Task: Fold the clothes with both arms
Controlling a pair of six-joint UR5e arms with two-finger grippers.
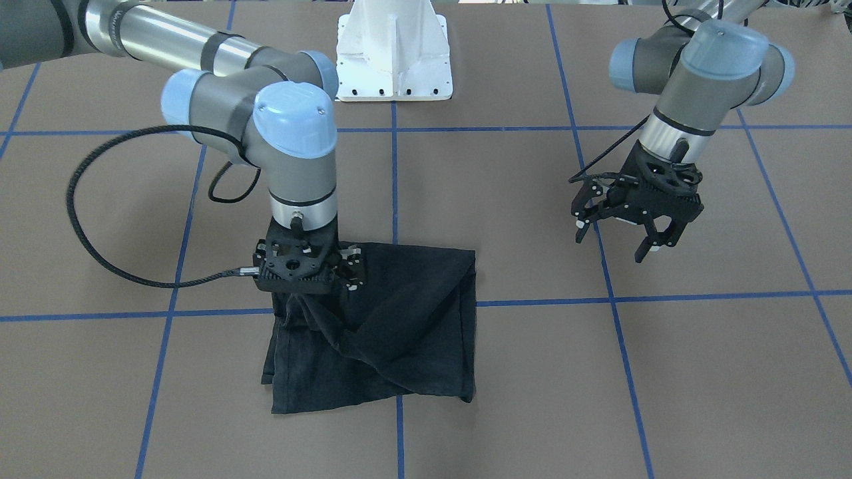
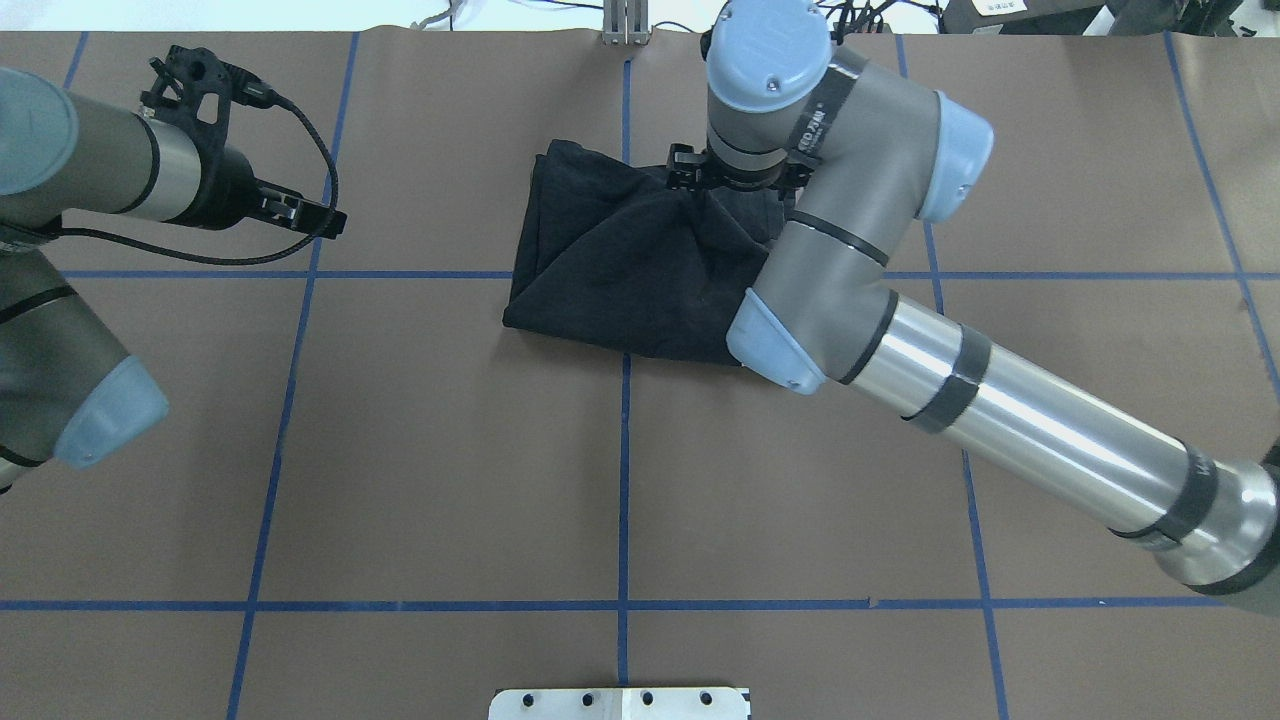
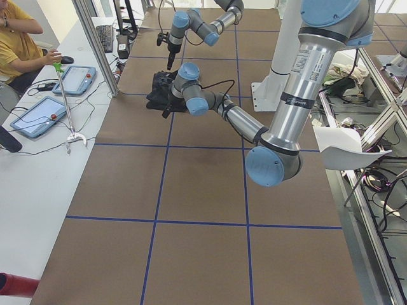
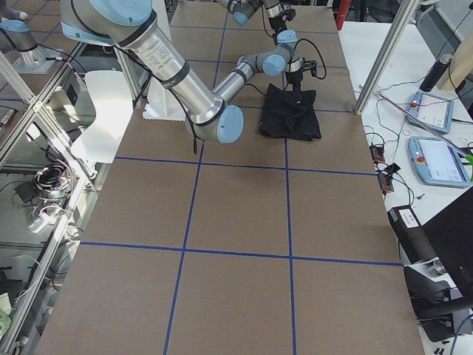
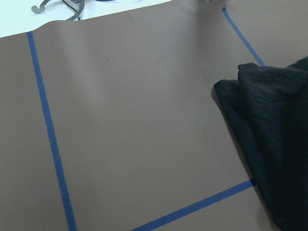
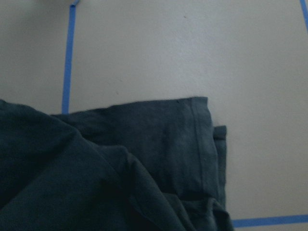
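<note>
The table (image 1: 699, 399) is covered edge to edge in a brown sheet (image 1: 532, 386) gridded with blue tape lines (image 1: 395, 173). A bolted white base (image 1: 394, 53) stands at one side. Straight out from that base, a rumpled, folded black T-shirt (image 1: 399, 319) lies over a tape crossing.

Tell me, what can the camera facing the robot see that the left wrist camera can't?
Only the front-facing view shows both arms: the left end effector open above the table, the right end effector open above the black T-shirt, plus the white base. Only the left wrist view shows the pale strip beyond the edge of the brown table cover. Both show the T-shirt, the table cover and the blue tape lines.
</note>
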